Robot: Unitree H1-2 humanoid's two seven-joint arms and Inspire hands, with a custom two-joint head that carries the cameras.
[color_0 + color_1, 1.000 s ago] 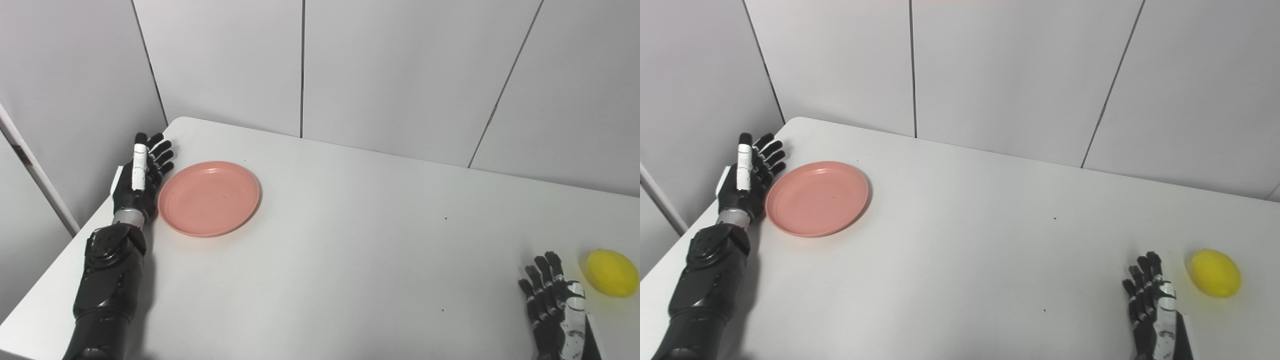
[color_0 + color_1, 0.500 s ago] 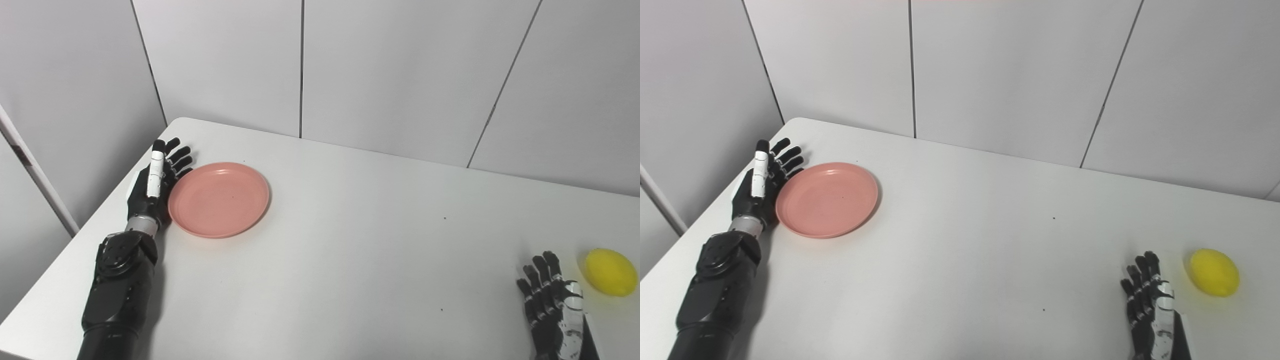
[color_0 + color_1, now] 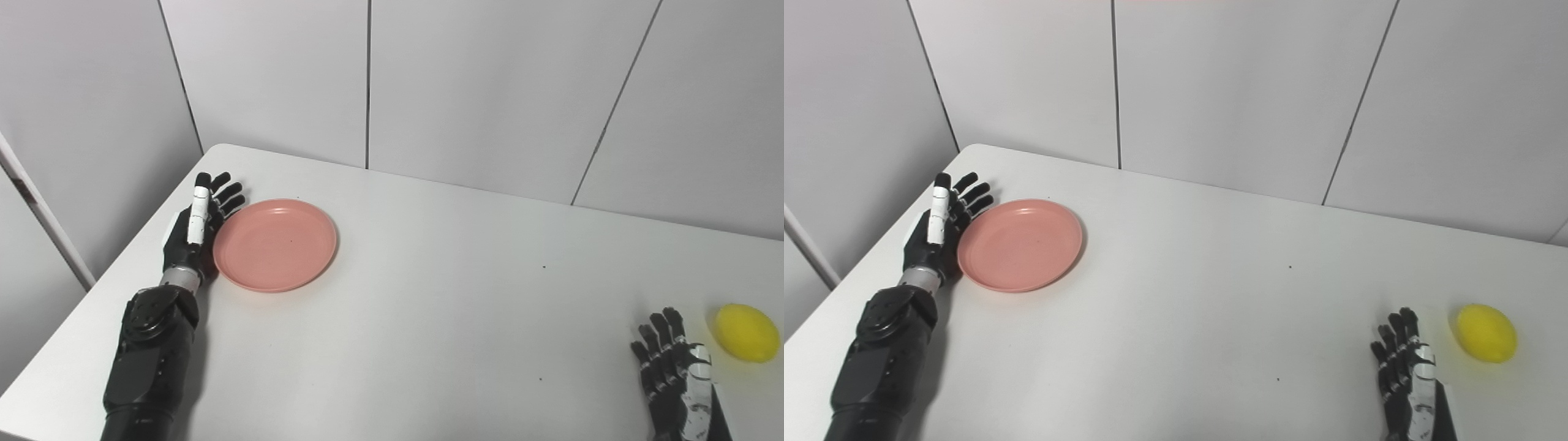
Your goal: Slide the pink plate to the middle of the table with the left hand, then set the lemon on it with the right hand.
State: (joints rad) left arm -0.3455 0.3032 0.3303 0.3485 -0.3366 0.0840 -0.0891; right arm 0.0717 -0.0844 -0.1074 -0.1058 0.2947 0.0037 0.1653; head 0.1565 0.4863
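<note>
The left hand (image 3: 195, 229), fingers spread and holding nothing, presses edge-on against the rim of the pink plate (image 3: 275, 244), likely light, stiff and slippery on the table (image 3: 429, 318); the right hand (image 3: 677, 380) rests open beside the lemon (image 3: 747, 332).

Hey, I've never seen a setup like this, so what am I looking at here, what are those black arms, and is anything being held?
These are two pictures from cameras set side by side on a humanoid robot's head, so both show one scene from slightly different spots. The black arms coming in from the bottom are the robot's own. Its left hand is held edge-on over the white table, fingers spread, its edge against the rim of a pink plate near the table's left side. Its right hand rests open at the lower right, beside a yellow lemon but not touching it. Neither hand holds anything, and the plate is empty.
</note>
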